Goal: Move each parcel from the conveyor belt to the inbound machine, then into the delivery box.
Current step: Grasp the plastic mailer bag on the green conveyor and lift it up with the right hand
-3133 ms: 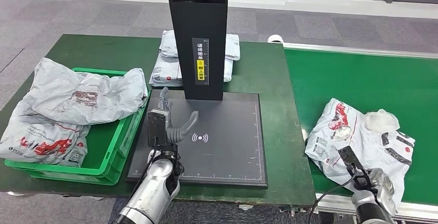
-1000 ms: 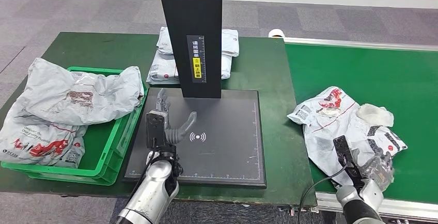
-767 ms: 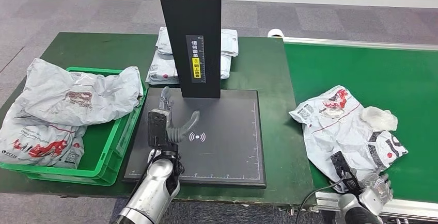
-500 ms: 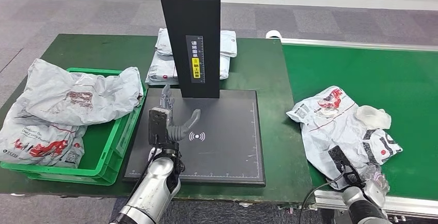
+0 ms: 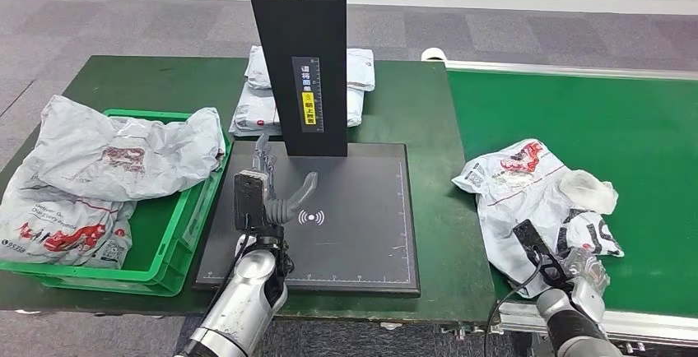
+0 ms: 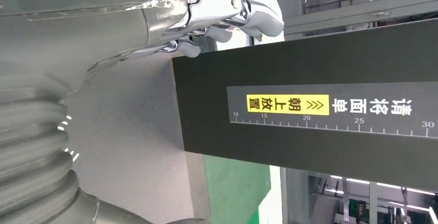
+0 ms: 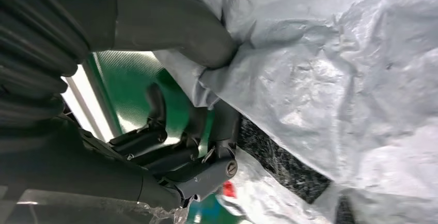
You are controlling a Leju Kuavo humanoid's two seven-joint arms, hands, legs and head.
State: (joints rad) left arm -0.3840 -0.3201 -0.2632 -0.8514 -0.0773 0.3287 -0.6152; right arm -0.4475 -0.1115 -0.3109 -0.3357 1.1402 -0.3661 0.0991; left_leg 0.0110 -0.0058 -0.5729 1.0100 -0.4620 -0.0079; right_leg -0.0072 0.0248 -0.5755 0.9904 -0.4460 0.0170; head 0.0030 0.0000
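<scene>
A crumpled grey parcel (image 5: 527,197) with red and black print lies on the green conveyor belt (image 5: 609,118) near its left edge. My right hand (image 5: 580,279) grips the parcel's near edge. In the right wrist view the thumb (image 7: 175,28) presses into the grey parcel (image 7: 330,79) with the darker fingers (image 7: 181,152) curled beneath it. My left hand (image 5: 267,188) hovers open over the left side of the inbound machine's black pad (image 5: 346,242), holding nothing. The left wrist view has the left hand (image 6: 155,22) beside the machine's black column (image 6: 310,115).
The black column (image 5: 300,53) rises at the back of the pad. A green delivery box (image 5: 169,250) at the left holds grey parcels (image 5: 123,159). More parcels (image 5: 251,106) are stacked behind the column. The belt's metal rail (image 5: 642,324) runs along the near edge.
The parcel has been dragged toward the belt's near-left edge and has bunched up in my right hand's grip. My left hand has stayed over the pad. The camera has shifted slightly.
</scene>
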